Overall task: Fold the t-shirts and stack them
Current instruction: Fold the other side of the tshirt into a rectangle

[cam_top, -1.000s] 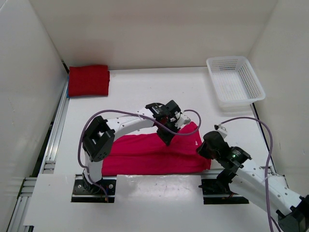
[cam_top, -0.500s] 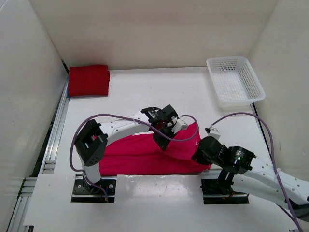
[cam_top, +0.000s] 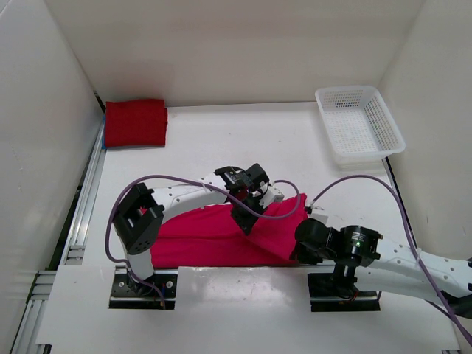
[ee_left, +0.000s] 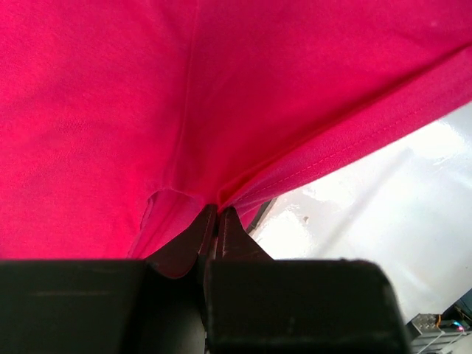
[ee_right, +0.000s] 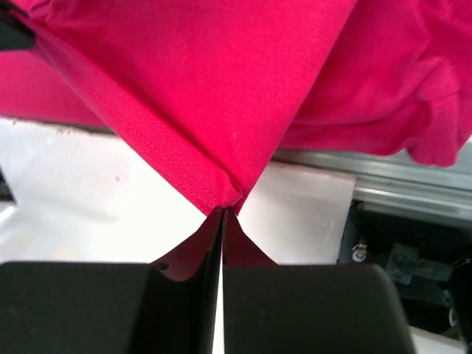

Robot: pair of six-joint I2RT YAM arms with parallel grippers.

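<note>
The pink shirt [cam_top: 214, 234] lay across the lower middle of the top view. Its near edge ran along the front lip of the table [cam_top: 221, 140], just above the arm bases. The left jaws were pinched shut on a fold of the shirt's hem, near the centre of the frame. The right jaws were clamped tight on the shirt's lower-right corner, and the cloth rose from their tips to a sharp point. Between the two grips the right end of the shirt was lifted and drawn into a slanting fold.

White tabletop showed between the shirt and the back wall [cam_top: 236, 51]. A folded dark red shirt [cam_top: 135, 122] sat in the upper left corner, beside the metal rail [cam_top: 85, 199] on the left edge. A white basket [cam_top: 359, 125] stood at the upper right, well apart from the arms. The left arm's purple cable [cam_top: 177, 178] arched over the shirt's left half.
</note>
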